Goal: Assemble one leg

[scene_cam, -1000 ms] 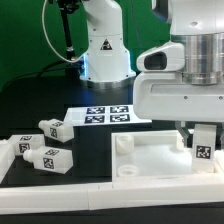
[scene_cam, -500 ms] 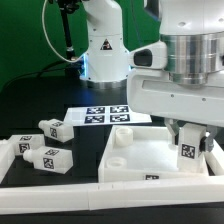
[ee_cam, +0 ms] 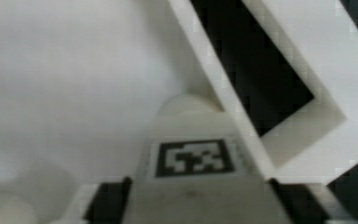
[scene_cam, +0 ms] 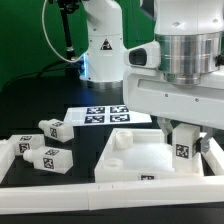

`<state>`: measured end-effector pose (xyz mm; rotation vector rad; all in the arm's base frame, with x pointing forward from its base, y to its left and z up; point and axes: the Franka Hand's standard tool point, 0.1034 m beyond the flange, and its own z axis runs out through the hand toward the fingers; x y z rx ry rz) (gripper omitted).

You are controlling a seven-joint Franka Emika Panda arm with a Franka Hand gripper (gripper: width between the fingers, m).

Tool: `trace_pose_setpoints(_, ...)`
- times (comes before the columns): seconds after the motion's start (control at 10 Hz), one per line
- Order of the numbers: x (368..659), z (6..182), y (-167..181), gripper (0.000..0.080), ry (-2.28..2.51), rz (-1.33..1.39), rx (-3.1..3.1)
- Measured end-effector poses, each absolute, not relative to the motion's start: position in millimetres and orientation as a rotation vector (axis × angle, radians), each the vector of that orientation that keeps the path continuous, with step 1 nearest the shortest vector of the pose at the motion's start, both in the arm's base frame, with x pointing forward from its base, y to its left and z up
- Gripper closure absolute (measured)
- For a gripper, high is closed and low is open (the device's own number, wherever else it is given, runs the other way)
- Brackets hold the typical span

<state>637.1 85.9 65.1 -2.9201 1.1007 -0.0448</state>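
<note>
My gripper [scene_cam: 183,152] is shut on a leg [scene_cam: 183,146], a small white block with a black-and-white tag, held upright. It stands in the near right corner of the white tray-like tabletop [scene_cam: 135,160]; I cannot tell if it touches the floor. In the wrist view the leg [ee_cam: 197,160] fills the gap between my dark fingers [ee_cam: 110,200], with the tabletop's floor [ee_cam: 69,100] and its rim beyond. Three loose legs lie at the exterior view's left: one [scene_cam: 52,128], one [scene_cam: 48,158], one [scene_cam: 20,147].
The marker board [scene_cam: 105,115] lies behind the tabletop. The robot's white base [scene_cam: 105,45] stands at the back. A white rail [scene_cam: 50,192] runs along the front edge of the black table.
My gripper has shifted toward the exterior view's left with the leg in it. The tabletop has slid and turned slightly the same way. The loose legs have not moved.
</note>
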Motion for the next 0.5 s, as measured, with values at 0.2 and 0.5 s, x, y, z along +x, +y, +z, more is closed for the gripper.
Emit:
trace_pose_setpoints(0.2, 643.2, 91.3, 88.4, 0.0177, 1.079, -0.066, -2.902)
trace_pose_setpoints(0.5, 656.3, 118.8, 79.1, 0.0151, 1.059, -0.066, -2.892)
